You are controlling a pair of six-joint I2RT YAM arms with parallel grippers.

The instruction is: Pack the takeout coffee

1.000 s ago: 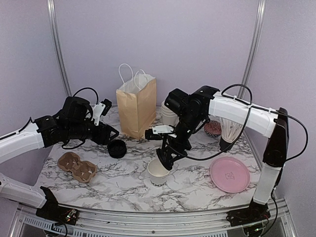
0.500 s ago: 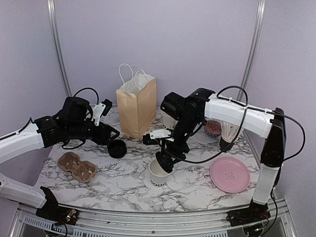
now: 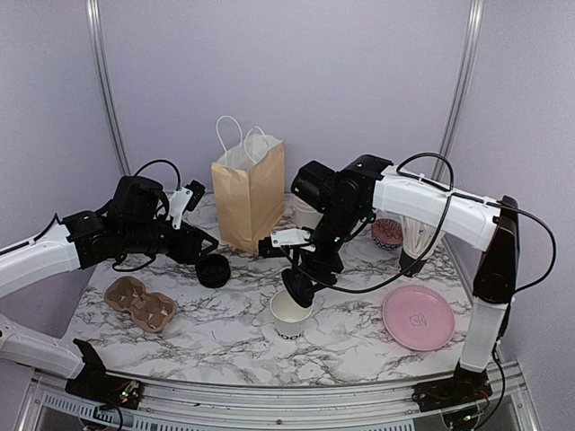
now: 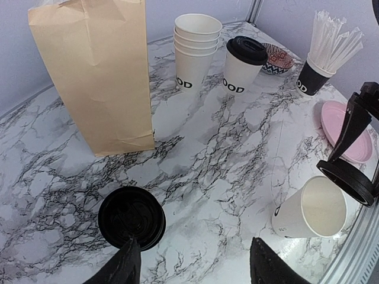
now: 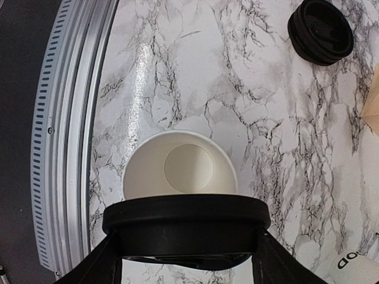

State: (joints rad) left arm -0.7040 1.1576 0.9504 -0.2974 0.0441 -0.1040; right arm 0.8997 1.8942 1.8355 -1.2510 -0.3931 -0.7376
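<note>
Right tool [image 3: 301, 285] is clenched on a black lid [image 5: 186, 219], one finger on each side of its rim. I see it hanging tilted, close over an open white paper cup [image 5: 180, 168] that stands upright near the front edge of the counter [image 3: 234, 337]; I cannot tell whether lid and cup touch. Left tool [image 4: 195, 269] is released, its fingers partly open, hovering well above a stack of loose black lids [image 4: 131, 216] without touching it.

On the marble counter, a brown paper bag [image 3: 247, 193] with white handles stands upright at the back. A pink plate [image 3: 418, 317] lies at the front right, and a pulp cup carrier [image 3: 139, 303] lies at the front left.

From my left wrist camera, a stack of lidless white cups [image 4: 197, 50] stands beside the bag. The takeout coffee [image 4: 243, 65], lidded and lettered, stands upright just beside that stack, well apart from both tools. A black cup of wrapped straws [image 4: 317, 77] stands further right, and a small patterned bowl [image 4: 277, 59] sits behind the coffee.
</note>
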